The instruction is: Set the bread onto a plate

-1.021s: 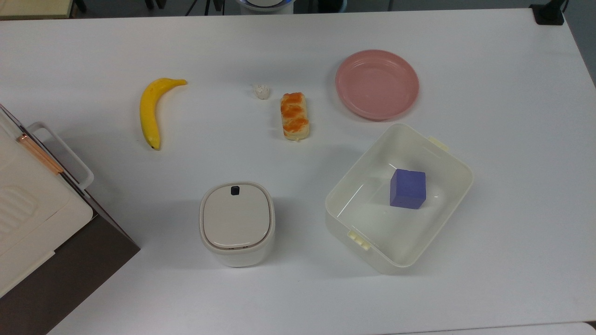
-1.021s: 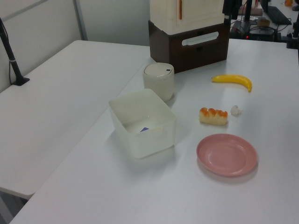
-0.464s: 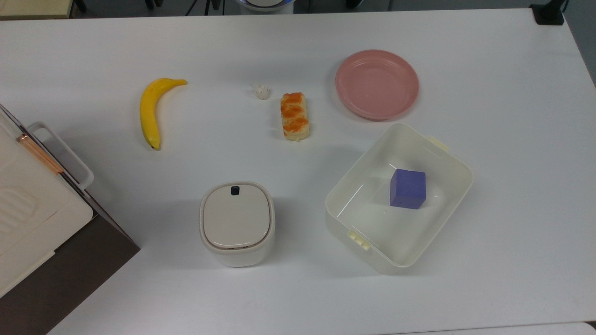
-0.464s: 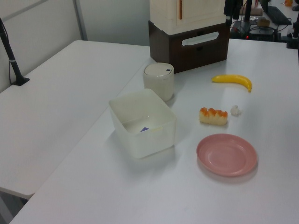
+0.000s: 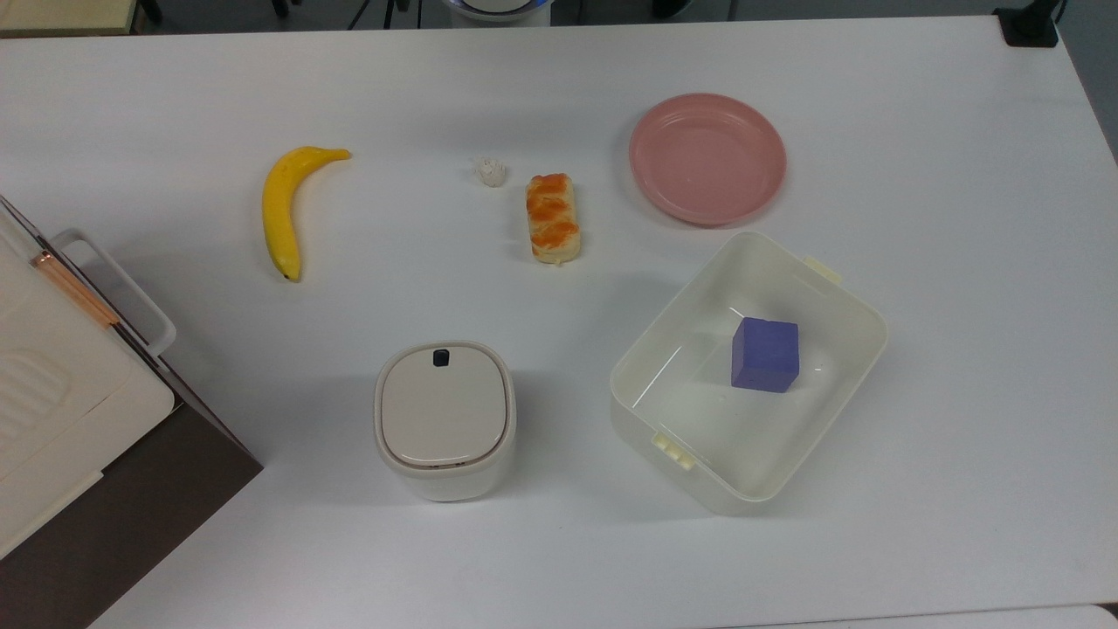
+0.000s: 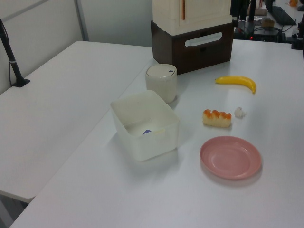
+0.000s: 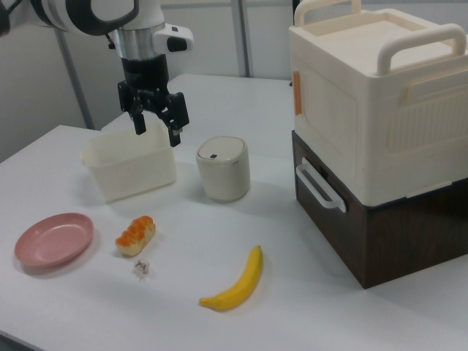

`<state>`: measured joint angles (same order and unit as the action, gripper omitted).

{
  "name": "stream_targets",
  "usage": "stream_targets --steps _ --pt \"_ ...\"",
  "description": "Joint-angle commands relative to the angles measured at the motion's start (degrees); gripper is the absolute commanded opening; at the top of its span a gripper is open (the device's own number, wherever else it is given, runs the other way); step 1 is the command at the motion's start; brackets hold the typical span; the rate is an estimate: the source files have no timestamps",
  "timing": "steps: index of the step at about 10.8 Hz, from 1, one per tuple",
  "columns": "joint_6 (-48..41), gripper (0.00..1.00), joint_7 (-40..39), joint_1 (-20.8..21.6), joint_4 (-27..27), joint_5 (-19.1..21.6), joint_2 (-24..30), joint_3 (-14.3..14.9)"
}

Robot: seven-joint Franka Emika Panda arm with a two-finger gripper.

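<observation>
Arm enters from the right view's upper left, white link with black wrist, pointing straight down; hand [image 7: 156,126] hangs in the air, fingers [image 7: 176,121] spread apart with a clear gap between them; nothing held between them.

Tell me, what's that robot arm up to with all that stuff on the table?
It's holding nothing at the moment. The gripper hangs open in the air, high above the table. The bread lies on the table, between a tiny white lump and the pink plate. The plate has nothing on it. The bread is meant to go onto it, and that hasn't happened yet.
</observation>
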<state>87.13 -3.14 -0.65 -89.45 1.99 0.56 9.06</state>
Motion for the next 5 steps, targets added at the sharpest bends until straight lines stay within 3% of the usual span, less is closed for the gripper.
stream_targets --steps 1,4,5 --pt "-1.61 1.0 -0.9 0.47 -0.29 -0.5 1.03 0.52" --pt "-1.08 1.0 -1.25 1.26 -0.81 -1.72 0.68 -0.09" --pt "-0.91 1.0 -3.51 1.7 -1.86 -3.12 0.5 -1.49"
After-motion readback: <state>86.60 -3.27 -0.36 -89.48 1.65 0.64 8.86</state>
